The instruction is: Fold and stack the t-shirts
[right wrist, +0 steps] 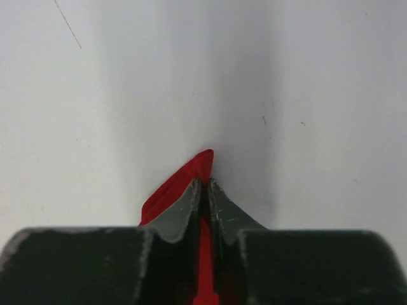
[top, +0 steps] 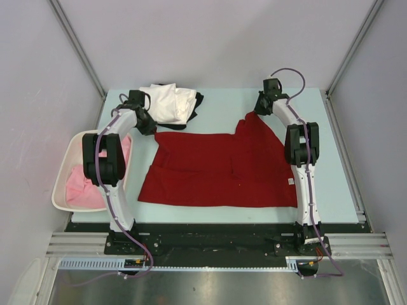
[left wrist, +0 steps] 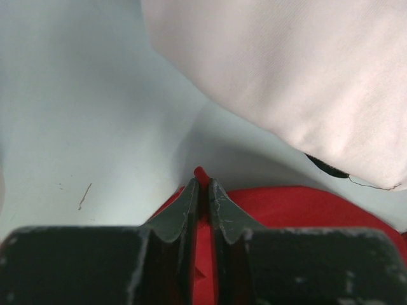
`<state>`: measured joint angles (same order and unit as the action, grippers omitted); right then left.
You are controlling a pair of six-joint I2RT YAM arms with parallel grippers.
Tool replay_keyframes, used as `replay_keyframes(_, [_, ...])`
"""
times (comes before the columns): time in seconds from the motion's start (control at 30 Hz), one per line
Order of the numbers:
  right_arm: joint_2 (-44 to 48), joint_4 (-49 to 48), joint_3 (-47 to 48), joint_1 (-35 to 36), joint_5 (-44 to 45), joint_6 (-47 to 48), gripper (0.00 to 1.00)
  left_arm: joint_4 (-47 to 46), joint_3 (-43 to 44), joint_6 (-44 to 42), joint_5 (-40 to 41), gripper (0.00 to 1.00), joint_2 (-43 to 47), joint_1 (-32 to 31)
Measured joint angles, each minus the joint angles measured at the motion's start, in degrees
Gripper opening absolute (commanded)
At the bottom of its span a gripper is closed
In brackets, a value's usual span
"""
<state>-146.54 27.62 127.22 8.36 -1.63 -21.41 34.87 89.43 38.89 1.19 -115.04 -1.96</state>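
Note:
The dark red t-shirt (top: 216,168) lies spread across the middle of the table. My left gripper (top: 150,126) is shut on its far left corner; red cloth (left wrist: 201,175) pokes out between the tips (left wrist: 202,184). My right gripper (top: 256,109) is shut on the far right corner, lifted into a peak; red cloth (right wrist: 191,175) shows at the tips (right wrist: 204,182). A folded white t-shirt (top: 168,103) lies on a black one (top: 198,101) at the far left, just beyond the left gripper. The white shirt also fills the top right of the left wrist view (left wrist: 286,70).
A white plastic basket (top: 65,184) holding a pink t-shirt (top: 86,184) stands at the table's left edge beside the left arm. Grey walls and metal frame posts enclose the table. The table's front edge runs just below the red shirt's near hem.

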Motion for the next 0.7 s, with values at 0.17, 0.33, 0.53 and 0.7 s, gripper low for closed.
replay_keyframes(0.17, [-0.2,0.7,0.4,0.0,0.7,-0.9,0.00,0.0,-0.1,-0.3,0.0,0.15,0.0,0.1])
replay_keyframes(0.33, [1.0,0.1,-1.3,-0.6,0.6,-2.0,0.00,0.5,-0.1,-0.5,-0.2,0.15,0.3,0.5])
replay_keyframes(0.53, [9.0,0.6,-12.4,-2.0,-0.4,-2.4,0.00,4.2,4.0,-2.5,-0.5,0.15,1.3,1.3])
replay_keyframes(0.7, [19.7,-0.8,-21.4,-3.4,-1.9,-2.5,0.00,5.6,6.7,-4.5,-1.8,0.19,3.4,1.4])
